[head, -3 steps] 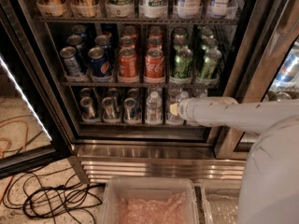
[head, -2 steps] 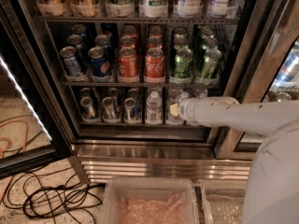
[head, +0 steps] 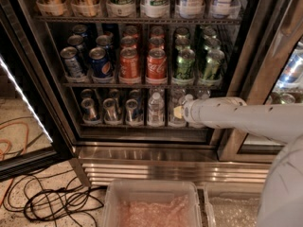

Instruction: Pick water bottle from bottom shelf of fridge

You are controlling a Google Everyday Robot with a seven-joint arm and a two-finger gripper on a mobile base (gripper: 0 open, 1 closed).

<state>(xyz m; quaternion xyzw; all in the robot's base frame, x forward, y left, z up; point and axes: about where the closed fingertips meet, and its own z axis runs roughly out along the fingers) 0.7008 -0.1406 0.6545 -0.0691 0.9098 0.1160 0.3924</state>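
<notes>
Barely any movement: gripper (head: pixel 180 111) holds the same spot as before, and the white robot body at near right fills less of the frame. Gripper sits at the right of the bottom shelf (head: pixel 142 126) in the fridge (head: pixel 165 167); open or closed, cannot tell. Water bottle (head: pixel 155 109) stands upright just left of it. Second clear bottle (head: pixel 176 97) is right behind the tip, partly hidden. Silver cans (head: pixel 110 110) stand further left. Soda cans (head: pixel 156 63) fill the rack above. Speckled floor (head: pixel 61 174) with black cables (head: pixel 52 202); clear bin (head: pixel 151 190) nearest.
</notes>
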